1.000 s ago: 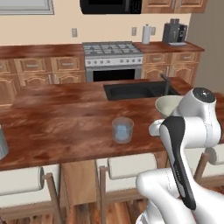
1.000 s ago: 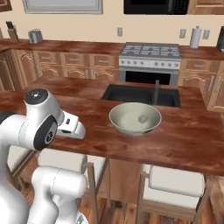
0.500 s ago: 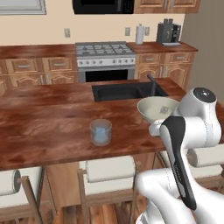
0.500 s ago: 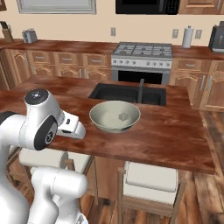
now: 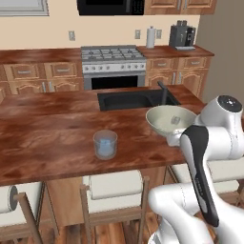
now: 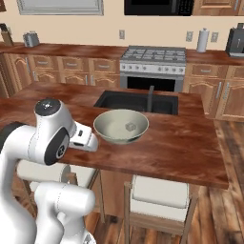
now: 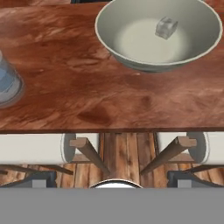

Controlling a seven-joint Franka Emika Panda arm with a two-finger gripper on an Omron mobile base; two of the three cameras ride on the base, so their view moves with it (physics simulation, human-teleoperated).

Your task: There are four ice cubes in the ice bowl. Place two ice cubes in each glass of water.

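Hand view is showing one ice cube (image 7: 166,28) sitting in the bowl (image 7: 131,59) on the tabletop (image 7: 87,100); my hand (image 7: 112,178), fingers spread, is hanging back, risking a sideways slip off the small, slick cube.

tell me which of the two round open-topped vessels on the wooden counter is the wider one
The pale grey-green ice bowl near the black sink. It is broad and shallow with a flaring rim, while the short clear blue-tinted glass of water is narrow and straight-sided.
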